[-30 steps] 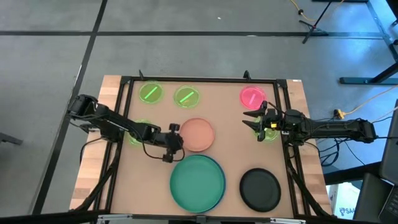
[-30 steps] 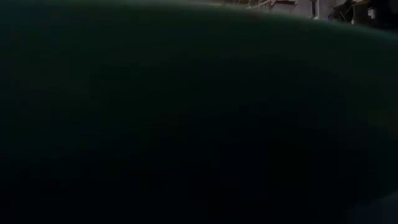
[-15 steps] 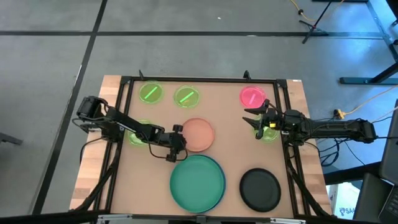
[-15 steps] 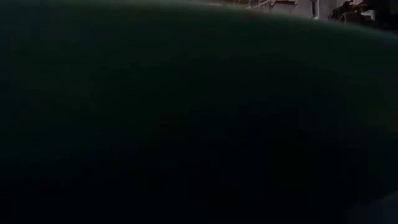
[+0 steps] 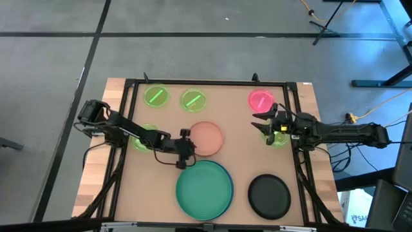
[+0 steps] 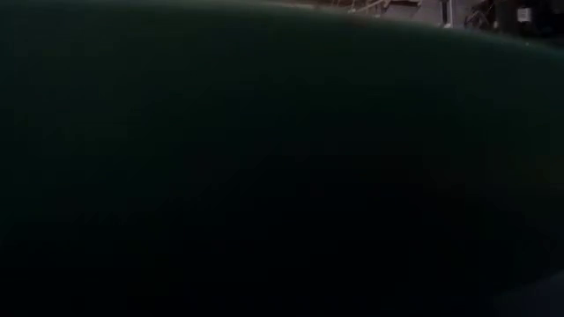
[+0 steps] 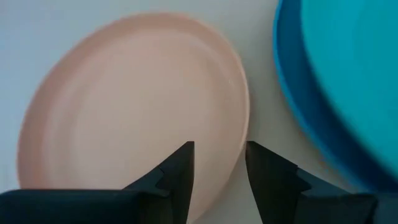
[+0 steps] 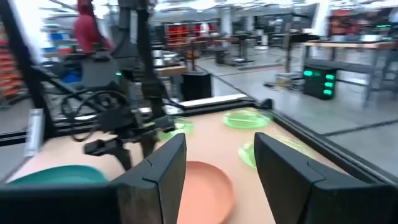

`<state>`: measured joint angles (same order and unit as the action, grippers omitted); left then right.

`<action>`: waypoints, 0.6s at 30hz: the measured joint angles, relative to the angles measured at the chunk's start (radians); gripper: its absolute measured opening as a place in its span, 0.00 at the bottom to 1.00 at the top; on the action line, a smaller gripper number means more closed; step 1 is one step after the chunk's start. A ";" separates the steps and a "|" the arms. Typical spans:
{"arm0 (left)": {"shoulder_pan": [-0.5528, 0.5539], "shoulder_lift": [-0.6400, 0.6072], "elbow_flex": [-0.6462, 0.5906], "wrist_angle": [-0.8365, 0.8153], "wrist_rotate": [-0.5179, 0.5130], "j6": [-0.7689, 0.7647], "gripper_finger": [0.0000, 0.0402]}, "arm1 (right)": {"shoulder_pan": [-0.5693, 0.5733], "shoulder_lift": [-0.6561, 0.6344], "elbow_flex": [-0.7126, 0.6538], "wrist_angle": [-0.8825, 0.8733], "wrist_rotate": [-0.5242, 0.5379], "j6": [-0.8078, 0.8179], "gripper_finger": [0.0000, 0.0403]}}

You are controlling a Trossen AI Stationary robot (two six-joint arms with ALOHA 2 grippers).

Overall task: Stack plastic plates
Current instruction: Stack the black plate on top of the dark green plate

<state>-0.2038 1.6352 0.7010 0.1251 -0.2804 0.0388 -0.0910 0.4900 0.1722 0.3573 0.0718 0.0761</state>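
The salmon-pink plate [image 5: 206, 138] lies flat at the table's middle. The large teal-green plate [image 5: 205, 188] lies near it toward the near edge; in the left wrist view the teal-green plate [image 7: 348, 68] shows a blue rim. My left gripper [image 5: 184, 147] is low at the salmon plate's near-left rim, open by a narrow gap. In its wrist view the left gripper [image 7: 219, 171] has the salmon plate's rim [image 7: 239, 134] running between the fingers. My right gripper [image 5: 262, 122] hovers open at the right, between the small pink plate [image 5: 261, 100] and a neon-green plate [image 5: 279, 138]. My left gripper comes at the salmon plate's rim [image 7: 233, 162] from above and from the table's left, one finger over the plate and one outside it. I cannot tell whether the fingers touch it. The plate lies flat on the table.
A black plate [image 5: 269, 195] lies near-right. Two neon-green plates [image 5: 156, 96] [image 5: 194, 100] sit at the far edge, and another neon-green plate [image 5: 143, 136] lies partly under my left arm. A black frame [image 5: 206, 82] borders the table. The low view is blocked by the teal plate's dark wall [image 6: 264, 158].
My left gripper has crept a little toward the table's right, closer in on the salmon plate's rim, staying low. The salmon plate has shifted slightly toward the table's right; the other plates have kept their places.
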 joint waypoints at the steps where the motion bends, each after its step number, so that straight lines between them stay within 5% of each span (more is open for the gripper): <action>1: -0.013 0.000 0.000 0.016 -0.022 -0.003 0.34 | 0.000 0.000 0.008 -0.010 -0.018 0.003 0.45; 9: -0.121 -0.001 -0.064 0.194 -0.225 -0.045 0.34 | 0.124 0.080 0.041 -0.066 -0.042 0.054 0.45; 18: -0.276 -0.099 -0.077 0.248 -0.234 -0.118 0.34 | 0.404 0.309 0.141 -0.076 0.196 0.101 0.45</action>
<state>-0.4800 1.5361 0.6235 0.3727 -0.5146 -0.0794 0.3126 0.7994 0.3130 0.2808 0.2677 0.1771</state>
